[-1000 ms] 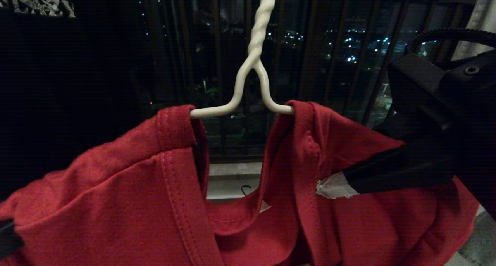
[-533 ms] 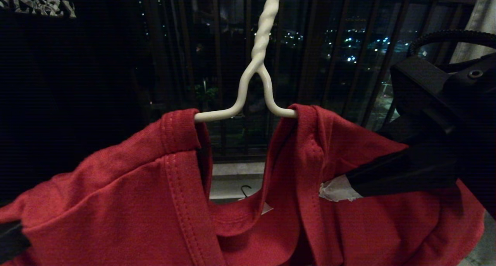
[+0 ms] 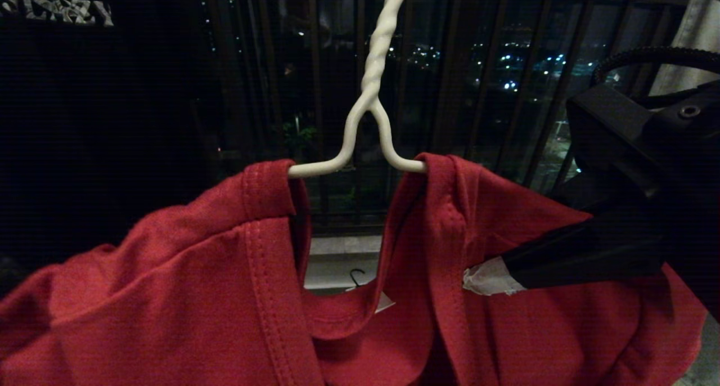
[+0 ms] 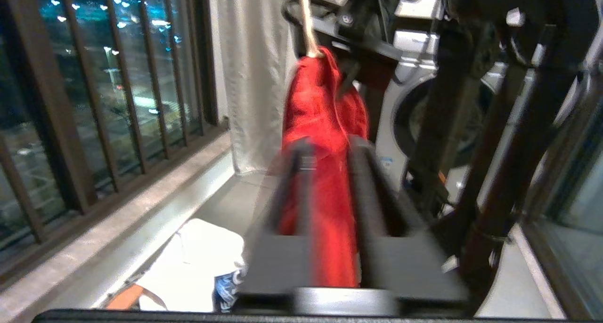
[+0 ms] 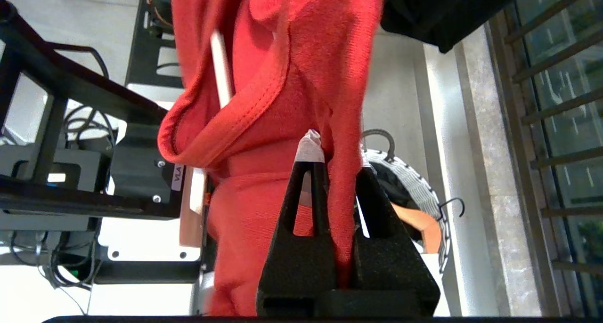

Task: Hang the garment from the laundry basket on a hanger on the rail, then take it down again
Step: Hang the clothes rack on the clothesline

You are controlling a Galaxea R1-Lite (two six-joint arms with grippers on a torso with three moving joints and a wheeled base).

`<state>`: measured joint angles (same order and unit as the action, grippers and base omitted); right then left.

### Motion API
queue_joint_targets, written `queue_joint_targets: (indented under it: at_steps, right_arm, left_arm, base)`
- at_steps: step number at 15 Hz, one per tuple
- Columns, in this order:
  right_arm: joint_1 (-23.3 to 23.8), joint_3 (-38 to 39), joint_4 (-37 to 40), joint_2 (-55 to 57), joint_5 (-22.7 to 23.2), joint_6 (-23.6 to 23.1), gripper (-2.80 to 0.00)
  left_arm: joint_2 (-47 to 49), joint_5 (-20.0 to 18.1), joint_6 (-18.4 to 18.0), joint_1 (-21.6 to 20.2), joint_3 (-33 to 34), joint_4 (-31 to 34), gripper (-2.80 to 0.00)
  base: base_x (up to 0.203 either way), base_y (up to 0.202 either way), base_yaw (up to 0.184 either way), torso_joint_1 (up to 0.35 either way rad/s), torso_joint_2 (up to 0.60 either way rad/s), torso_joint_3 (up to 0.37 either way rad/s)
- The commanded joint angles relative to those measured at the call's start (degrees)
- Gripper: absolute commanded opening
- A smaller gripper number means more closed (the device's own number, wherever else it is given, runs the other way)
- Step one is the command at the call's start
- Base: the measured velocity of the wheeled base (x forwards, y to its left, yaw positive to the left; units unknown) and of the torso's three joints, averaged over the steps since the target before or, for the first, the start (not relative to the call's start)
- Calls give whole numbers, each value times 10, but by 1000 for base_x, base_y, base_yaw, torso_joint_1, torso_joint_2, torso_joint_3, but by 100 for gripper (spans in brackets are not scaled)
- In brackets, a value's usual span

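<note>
Red cotton drapes over the hanger point(image 3: 368, 121): the garment point(image 3: 214, 296) hangs with the twisted neck rising toward twelve o'clock. At three o'clock the right gripper point(image 3: 489, 276) pinches a fold of the shirt's shoulder. The left gripper point(image 4: 330, 153) has its jaws slightly apart astride the cloth, not gripping. Judging by this, the hanging step is closing; next, the right must let go too.

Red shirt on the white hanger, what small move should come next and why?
Probably draw the left gripper back clear: its fingers stand apart with the garment between them, already draped over the hanger, while the right gripper pinches the other shoulder.
</note>
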<state>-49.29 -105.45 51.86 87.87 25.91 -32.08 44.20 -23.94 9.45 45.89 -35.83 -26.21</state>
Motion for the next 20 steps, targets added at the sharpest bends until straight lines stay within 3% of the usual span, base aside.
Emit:
queue_joint_targets:
  at_steps: [1, 9, 11, 13, 15, 18, 20]
  right_arm:
    - [0, 1, 3, -1, 2, -3, -280]
    - [1, 4, 3, -9, -7, -2, -280]
    - [1, 7, 3, -12, -13, -1, -280]
    - [1, 7, 2, -11, -23, 1, -280]
    - [1, 7, 1, -10, -27, 3, -280]
    - [1, 4, -5, -9, -38, 12, -280]
    - [1, 5, -33, -9, -42, 45, -280]
  left_arm:
    - [3, -1, 3, 0, 4, 1, 0]
    - [-2, 5, -4, -1, -10, -2, 0]
    - [-3, 27, 4, -1, -39, 1, 0]
    - [-5, 74, 36, -1, -75, 8, 0]
    - [-18, 84, 38, -1, -84, 25, -280]
    - [-22, 108, 38, -1, -121, 45, -280]
    - [-19, 143, 39, -2, -163, 134, -280]
  base:
    - [0, 0, 0, 0, 0, 0]
    - [0, 0, 0, 0, 0, 0]
    - [0, 0, 0, 0, 0, 0]
    - [0, 0, 0, 0, 0, 0]
    - [0, 0, 0, 0, 0, 0]
    - [0, 0, 0, 0, 0, 0]
    - [0, 0, 0, 0, 0, 0]
